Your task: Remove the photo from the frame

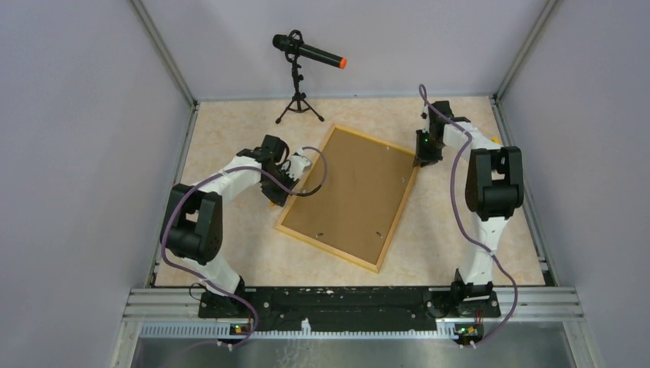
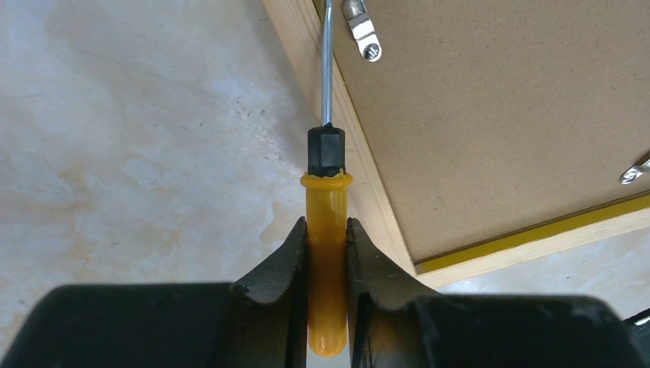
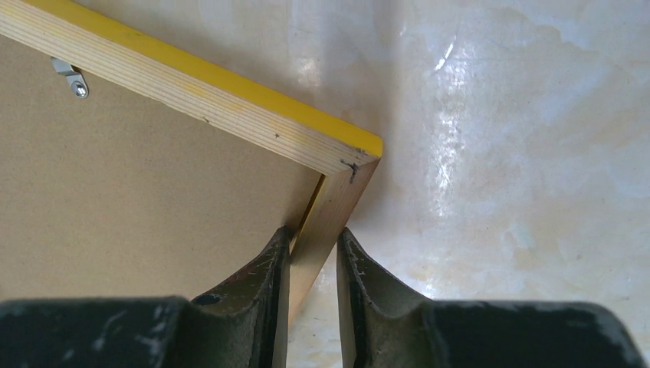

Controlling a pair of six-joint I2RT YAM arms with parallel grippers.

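Two arms are at work on the frame (image 1: 352, 192), which lies face down and askew in the middle of the table (image 1: 230, 130), brown back up. From above, my left gripper (image 1: 285, 182) sits at its left rail and my right gripper (image 1: 424, 157) at its far right corner. A microphone (image 1: 310, 52) on a tripod stands beyond. I cannot see the photo from any camera; I judge it is under the backing board.

On the left wrist, the jaws are clamped on the yellow handle of a screwdriver (image 2: 326, 253). Its shaft runs forward over the pale wood rail and out of the top of the picture, just beside a metal clip (image 2: 362, 29) that lies on the board. A second clip (image 2: 635, 170) shows at the right edge.

On the right wrist, the jaws straddle the rail beside the corner and pinch it from both sides, so I read that hand as holding the frame steady. Another clip (image 3: 70, 77) shows on the board at the far left.

I take the step in hand to be freeing the clips, with the board not yet lifted. Next I would bring the tip against the near clip and swing it off the board, pressing lightly so the tip does not skid, while the right hand stops the frame from sliding.
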